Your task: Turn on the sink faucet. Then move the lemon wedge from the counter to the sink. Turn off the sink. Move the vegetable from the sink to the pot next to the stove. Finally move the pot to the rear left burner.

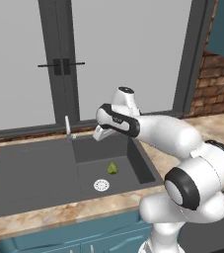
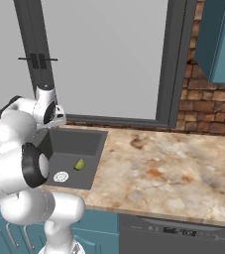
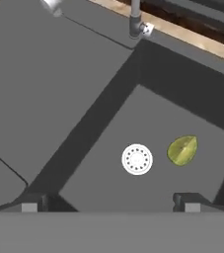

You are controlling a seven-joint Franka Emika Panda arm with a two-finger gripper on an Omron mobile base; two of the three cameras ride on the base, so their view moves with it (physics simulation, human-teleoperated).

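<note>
We see the lemon wedge (image 3: 182, 150) lying on the sink (image 3: 84, 74) floor beside the drain (image 3: 137, 159). Our hand (image 3: 108, 205) hovers above the basin, fingers apart, gripping nothing, near the faucet (image 1: 68, 126).

Hidden and cut-off parts around the sink

Beyond the pincer (image 3: 111, 201) we lose the sink faucet (image 3: 134, 20) above its base to the hand view's top edge. In the left base view our own arm covers the sink (image 1: 34, 168)'s far right corner, and the pincer's fingertips are too small to separate.
</note>
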